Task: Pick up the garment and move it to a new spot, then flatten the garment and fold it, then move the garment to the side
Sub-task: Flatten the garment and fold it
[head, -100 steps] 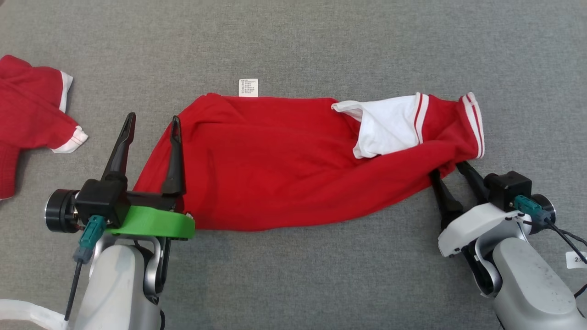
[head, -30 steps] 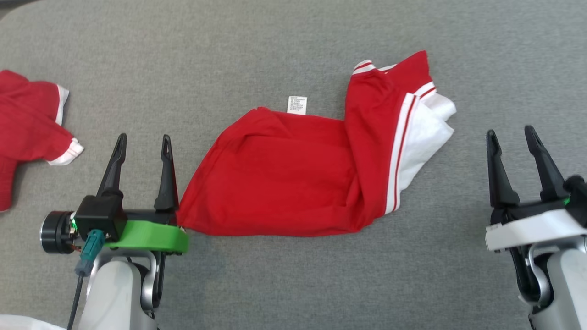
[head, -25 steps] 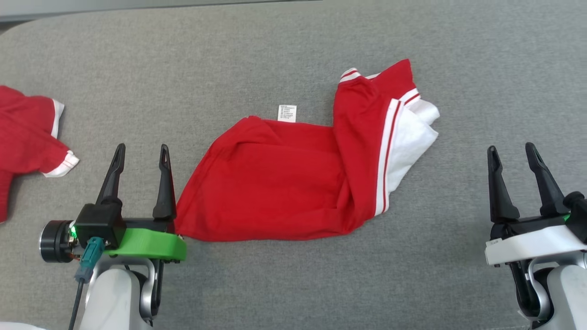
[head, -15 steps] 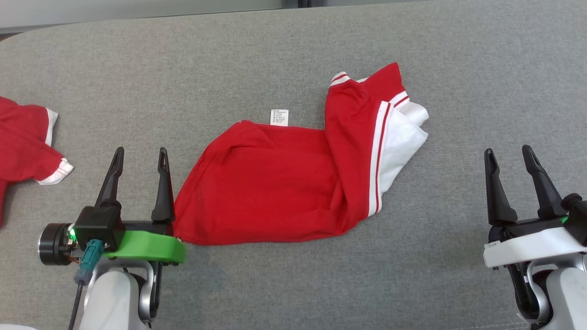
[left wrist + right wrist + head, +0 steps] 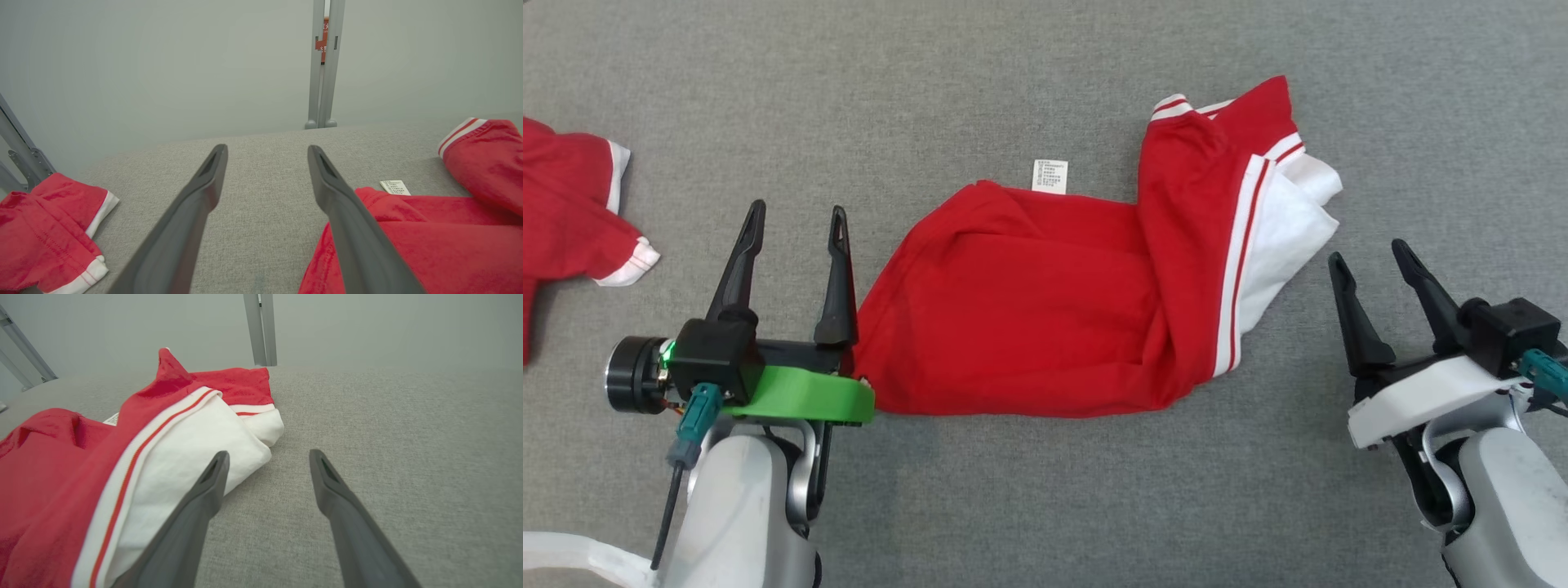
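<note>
The red garment (image 5: 1045, 302) is laid on the grey surface (image 5: 1045, 506) with one end folded over, the left gripper (image 5: 796, 208) and right gripper (image 5: 1366, 251) beside it are spread wide and empty, and more folding and the move aside are judged outstanding

Two red-and-white garments on one grey worktop (image 5: 768, 82) — the folded garment (image 5: 1029, 310) at its middle, a second garment (image 5: 564, 212) at its left edge. One white care label (image 5: 1049, 175). Two grippers — left gripper (image 5: 798, 207), right gripper (image 5: 1366, 251); four fingers (image 5: 737, 273).
</note>
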